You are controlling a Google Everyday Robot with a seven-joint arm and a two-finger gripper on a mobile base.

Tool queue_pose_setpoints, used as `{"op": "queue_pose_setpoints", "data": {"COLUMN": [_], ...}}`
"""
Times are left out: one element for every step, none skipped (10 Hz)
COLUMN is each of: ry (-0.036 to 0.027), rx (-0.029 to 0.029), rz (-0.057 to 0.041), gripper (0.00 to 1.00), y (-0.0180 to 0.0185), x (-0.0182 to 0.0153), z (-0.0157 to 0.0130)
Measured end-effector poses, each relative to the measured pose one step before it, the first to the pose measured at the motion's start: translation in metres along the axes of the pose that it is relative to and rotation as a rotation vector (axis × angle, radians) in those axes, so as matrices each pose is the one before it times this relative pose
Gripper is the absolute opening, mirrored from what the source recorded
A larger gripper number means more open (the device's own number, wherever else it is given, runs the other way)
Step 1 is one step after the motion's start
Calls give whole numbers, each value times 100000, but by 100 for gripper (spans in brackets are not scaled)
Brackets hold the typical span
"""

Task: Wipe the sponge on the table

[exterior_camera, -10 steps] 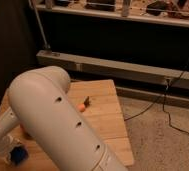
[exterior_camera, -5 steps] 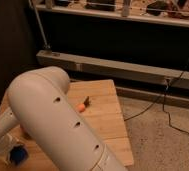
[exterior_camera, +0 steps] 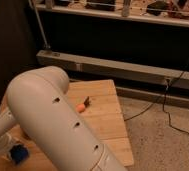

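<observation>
The light wooden table (exterior_camera: 110,122) fills the middle of the camera view, with my big white arm (exterior_camera: 58,120) covering much of its left side. A small dark-blue sponge (exterior_camera: 18,153) shows at the lower left, on the table's near-left part. My gripper (exterior_camera: 9,144) is right at the sponge, at the end of the white forearm that comes in from the left edge. The arm's bulk hides most of it. Whether it holds the sponge cannot be made out.
A small orange object (exterior_camera: 80,107) with a dark piece (exterior_camera: 87,101) beside it lies mid-table. Behind the table runs a grey metal rail (exterior_camera: 118,69) under dark shelving. Black cables (exterior_camera: 174,121) trail over the speckled floor at the right.
</observation>
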Motion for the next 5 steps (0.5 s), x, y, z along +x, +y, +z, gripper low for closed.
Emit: {"op": "queue_pose_setpoints", "data": {"ry": [352, 259, 214, 5, -20], "rx": [-202, -171, -116, -161, -45], "rz": [142, 105, 71, 9, 42], "gripper": [56, 48, 40, 37, 37], "y": [81, 81, 51, 87, 25], "x": [64, 49, 41, -27, -44], "z": [1, 7, 45, -13, -3]}}
